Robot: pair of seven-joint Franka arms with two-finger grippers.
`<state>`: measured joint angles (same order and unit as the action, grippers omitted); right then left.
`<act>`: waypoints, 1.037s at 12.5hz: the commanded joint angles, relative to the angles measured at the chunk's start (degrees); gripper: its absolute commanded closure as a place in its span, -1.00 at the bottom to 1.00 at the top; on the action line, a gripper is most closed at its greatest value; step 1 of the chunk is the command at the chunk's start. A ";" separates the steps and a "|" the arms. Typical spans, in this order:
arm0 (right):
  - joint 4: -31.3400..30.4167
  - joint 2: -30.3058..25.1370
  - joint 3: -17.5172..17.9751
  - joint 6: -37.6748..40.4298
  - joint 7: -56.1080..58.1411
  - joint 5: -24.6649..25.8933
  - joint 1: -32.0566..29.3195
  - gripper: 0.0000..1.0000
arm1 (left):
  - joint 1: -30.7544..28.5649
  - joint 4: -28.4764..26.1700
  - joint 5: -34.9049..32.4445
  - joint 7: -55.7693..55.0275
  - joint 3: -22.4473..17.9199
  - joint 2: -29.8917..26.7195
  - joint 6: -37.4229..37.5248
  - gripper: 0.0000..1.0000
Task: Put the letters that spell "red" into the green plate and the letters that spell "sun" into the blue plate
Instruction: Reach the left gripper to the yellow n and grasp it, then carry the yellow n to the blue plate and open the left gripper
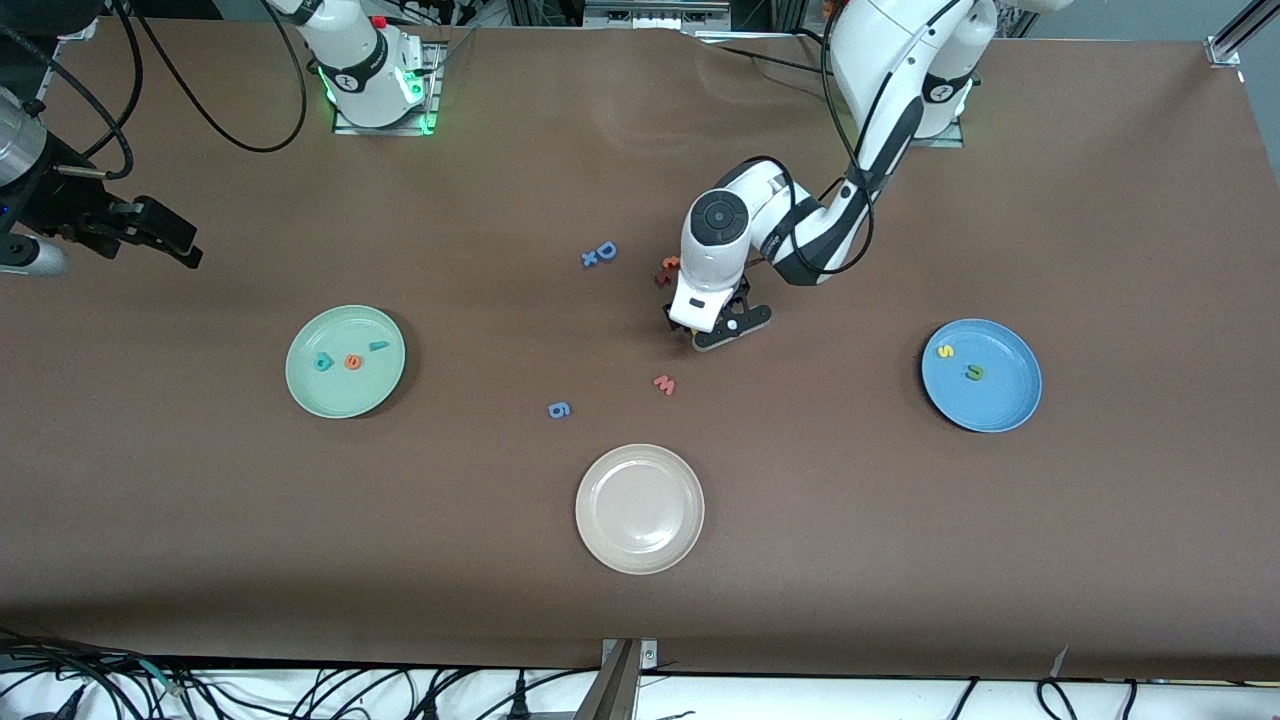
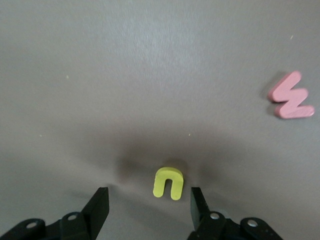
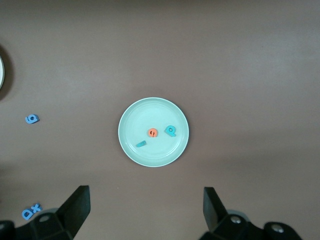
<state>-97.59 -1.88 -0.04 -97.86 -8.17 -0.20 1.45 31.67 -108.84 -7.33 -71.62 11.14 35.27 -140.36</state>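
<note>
Mid-surface, left gripper (image 2: 148,206) fingers straddle the yellow arch (image 2: 168,182), half-narrowed, not yet gripping (centre first, then squeeze); right gripper (image 3: 145,206) waits wide above green plate (image 3: 153,131).

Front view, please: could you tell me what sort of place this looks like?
Probably a robotics lab bench: two arms bolted to a brown table, cables trailing along its edge, and foam letters such as the pink w laid out for sorting.

Hidden under the left gripper (image 1: 718,330) in the front view: the yellow arch letter (image 2: 168,183). Half covered by the left arm: small orange-red letters (image 1: 667,270), too small to read. Cut off at the right wrist view's edge: a pale plate (image 3: 1,74). Cropped at both wrist views' edges: gripper bodies.
</note>
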 commanded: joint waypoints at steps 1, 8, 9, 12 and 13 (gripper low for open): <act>-0.49 -0.67 -0.13 0.39 0.96 -1.03 -0.22 -1.00 | 1.11 1.52 -1.19 -0.89 -0.86 1.73 -0.88 -0.48; -0.49 -0.67 -0.13 0.39 1.05 -0.94 -0.22 -1.00 | 1.02 1.52 -5.48 -0.80 -2.52 1.73 -0.88 0.07; -0.49 -0.67 -0.13 0.39 1.13 -0.94 -0.22 -1.00 | 1.02 1.52 -7.41 -0.88 -2.79 1.90 -0.88 0.15; -0.49 -0.67 -0.05 0.39 1.14 -0.94 -0.22 -1.00 | 0.93 1.52 -8.40 -0.89 -3.23 1.91 -0.88 0.42; -0.49 -0.67 -0.05 0.39 1.14 -0.94 -0.22 -1.00 | 0.85 1.52 -8.40 -0.89 -3.15 1.91 -0.88 0.51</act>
<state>-97.59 -1.88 -0.04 -97.86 -8.11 -0.20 1.46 32.08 -107.83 -13.43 -71.62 9.11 36.02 -141.51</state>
